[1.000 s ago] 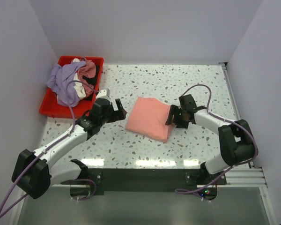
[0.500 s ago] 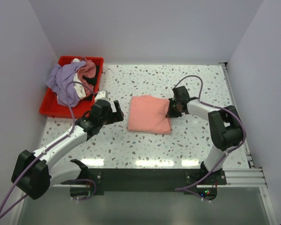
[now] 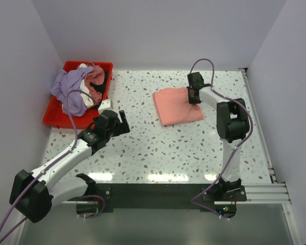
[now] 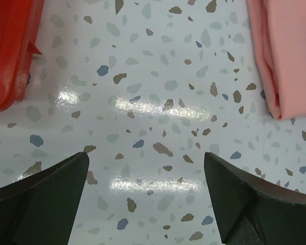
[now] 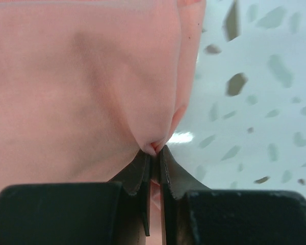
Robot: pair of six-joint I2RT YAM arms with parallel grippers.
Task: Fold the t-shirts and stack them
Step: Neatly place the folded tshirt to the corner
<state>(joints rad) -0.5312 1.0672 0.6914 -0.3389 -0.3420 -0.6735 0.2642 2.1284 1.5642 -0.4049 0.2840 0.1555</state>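
Folded salmon-pink cloth t-shirt [image 3: 174,106] laid flat on white speckled tabletop [image 3: 158,148], toward far right. Its right edge pinched between clenched fingers of right gripper [image 3: 193,97]; small fold of cloth seen clamped in wrist view. Left gripper [image 3: 124,121] held spread wide, nothing grasped, low over tabletop between pink shirt and red plastic bin [image 3: 52,116]. Crumpled lavender t-shirt [image 3: 66,91], white t-shirt [image 3: 86,100] and dusty-rose t-shirt [image 3: 96,76] heaped in bin.

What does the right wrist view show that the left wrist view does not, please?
Only the right wrist view shows the right tool shut on a pinched fold of the salmon-pink t-shirt. Only the left wrist view shows the left tool open above the speckled table, and a corner of the red bin. Both show that t-shirt and the table.
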